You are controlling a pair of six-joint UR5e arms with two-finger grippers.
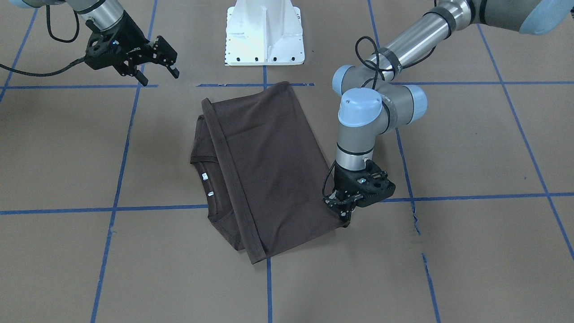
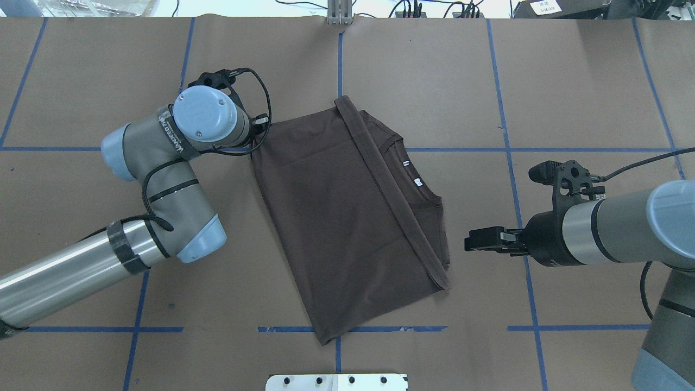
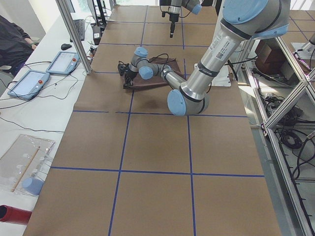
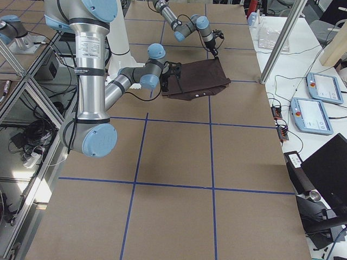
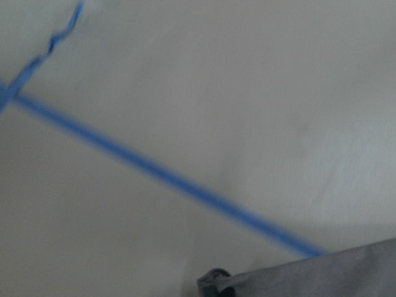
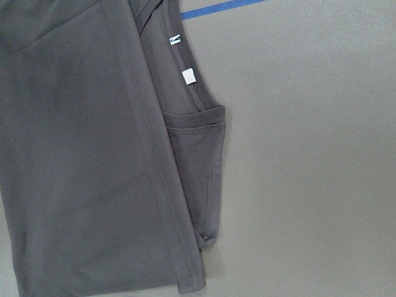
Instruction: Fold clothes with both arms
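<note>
The dark brown T-shirt [image 1: 269,166] lies folded lengthwise on the brown table, its hem band [image 1: 231,179] running across the top layer. The collar and white neck labels [image 1: 205,176] show beside that band. My left gripper [image 1: 344,214] is low on the table at the shirt's far corner, fingers close together and pinching the fabric edge. In the overhead view the left wrist [image 2: 209,114] hides it. My right gripper [image 1: 159,77] hangs open above bare table, well off the shirt's collar side [image 2: 423,195]. The right wrist view looks down on the collar and labels [image 6: 189,76].
The white base pedestal [image 1: 264,31] stands at the robot's side of the table. Blue tape lines [image 1: 157,208] grid the brown surface. Tablets [image 3: 29,81] and cables lie on a side bench, where a person's sleeve [image 3: 12,44] shows.
</note>
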